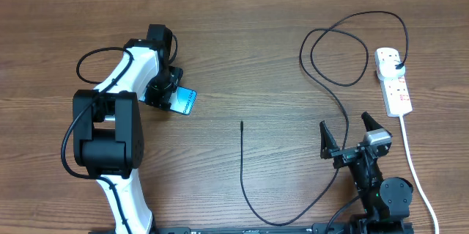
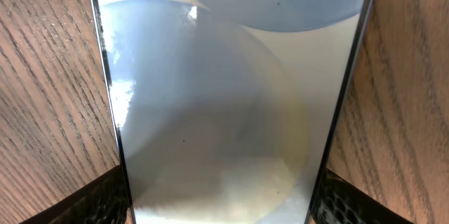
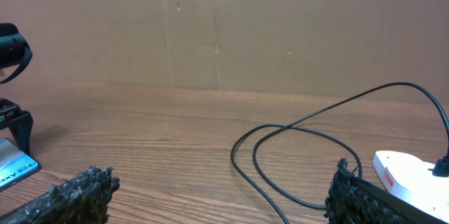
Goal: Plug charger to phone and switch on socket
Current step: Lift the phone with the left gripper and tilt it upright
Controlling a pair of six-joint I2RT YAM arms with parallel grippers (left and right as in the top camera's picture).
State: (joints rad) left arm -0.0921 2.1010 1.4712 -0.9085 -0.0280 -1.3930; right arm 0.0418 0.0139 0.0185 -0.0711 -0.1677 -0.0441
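The phone point(image 1: 185, 100) lies on the wooden table at centre left, its blue screen sticking out of my left gripper point(image 1: 173, 93). In the left wrist view the phone point(image 2: 224, 112) fills the frame, and the black fingers point(image 2: 98, 199) press against both of its long edges. The charger point(image 1: 242, 168) is a thin black cable. Its free tip point(image 1: 242, 122) lies mid-table, well right of the phone. The cable loops round to a black plug point(image 1: 396, 65) seated in the white socket point(image 1: 393, 80). My right gripper point(image 1: 344, 124) stands open near the cable, holding nothing.
The socket's white cord point(image 1: 414, 168) runs down the right side to the table's front edge. In the right wrist view, cable loops point(image 3: 280, 129) lie ahead of the open right gripper point(image 3: 221, 182), the socket point(image 3: 407, 168) is at right, and a cardboard wall point(image 3: 224, 27) stands behind.
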